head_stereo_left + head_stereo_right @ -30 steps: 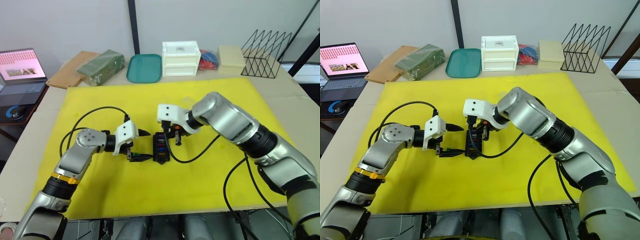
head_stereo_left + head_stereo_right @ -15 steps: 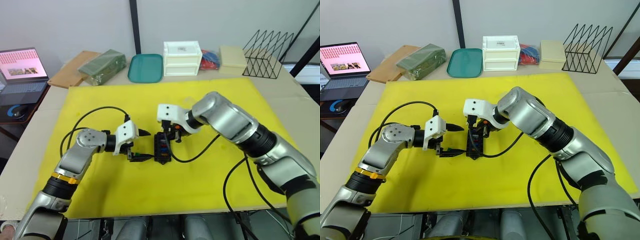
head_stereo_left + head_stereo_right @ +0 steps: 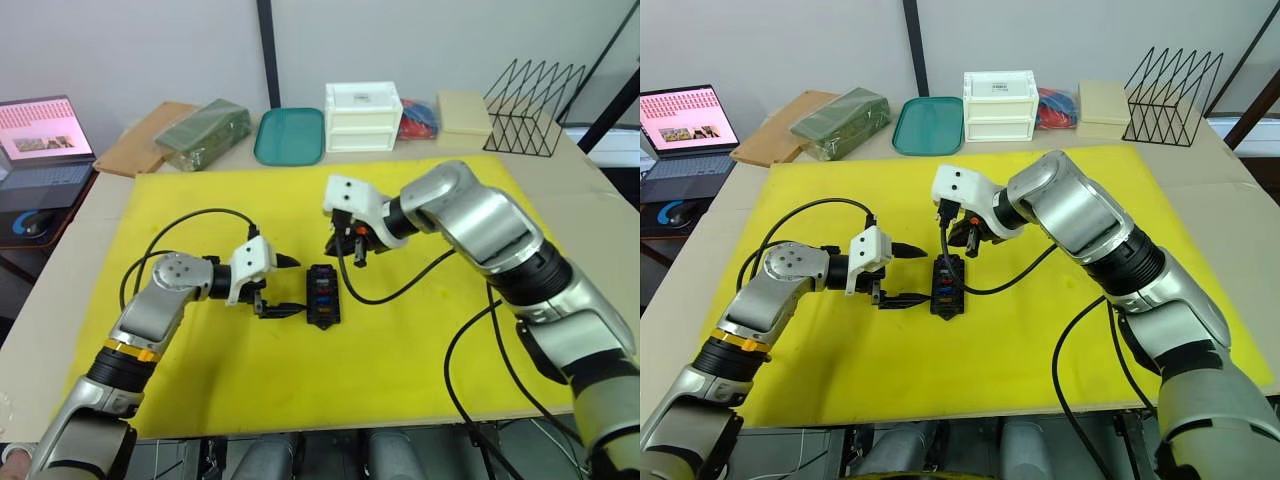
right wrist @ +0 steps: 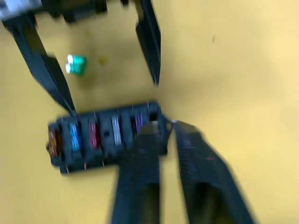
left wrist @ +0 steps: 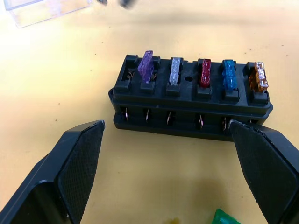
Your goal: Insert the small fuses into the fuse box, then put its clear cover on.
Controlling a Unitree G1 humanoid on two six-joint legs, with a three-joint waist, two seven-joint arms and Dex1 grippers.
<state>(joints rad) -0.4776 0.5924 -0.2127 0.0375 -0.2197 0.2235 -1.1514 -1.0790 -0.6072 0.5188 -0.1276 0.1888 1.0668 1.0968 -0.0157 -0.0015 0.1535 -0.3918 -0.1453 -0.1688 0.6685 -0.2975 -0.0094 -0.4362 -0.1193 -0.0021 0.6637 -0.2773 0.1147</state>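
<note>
The left claw [image 3: 281, 287] stands open on the worktop [image 3: 420, 350], its two black fingers spread in front of the long side of the fuse box [image 3: 322, 295]. Neither finger is seen touching it in the left wrist view. The box lies flat on the yellow mat, long axis running away from the robot, so it presents its long side to this claw.

The right claw [image 3: 967, 238] hangs just beyond the far end of the box, above the mat, fingers nearly closed with a narrow gap. It appears empty, though the right wrist view is too blurred to rule out a fuse between the tips.

Five of the small fuses [image 5: 201, 73] sit in one row of the box: purple, a pale one, red, blue and amber. The slots of the near row show bare contacts.

The green fuse [image 4: 75, 65] lies loose on the mat, on the left claw's side of the box, between its fingers and close under its palm. The left arm is clearly the nearer one to it.

The clear cover [image 5: 46, 8] rests on the mat beyond the box, on the right claw's side, well placed for that arm.

Judgement: the next move turns on the purple fuse, which stands higher than the others, so the right claw must press it down.
</note>
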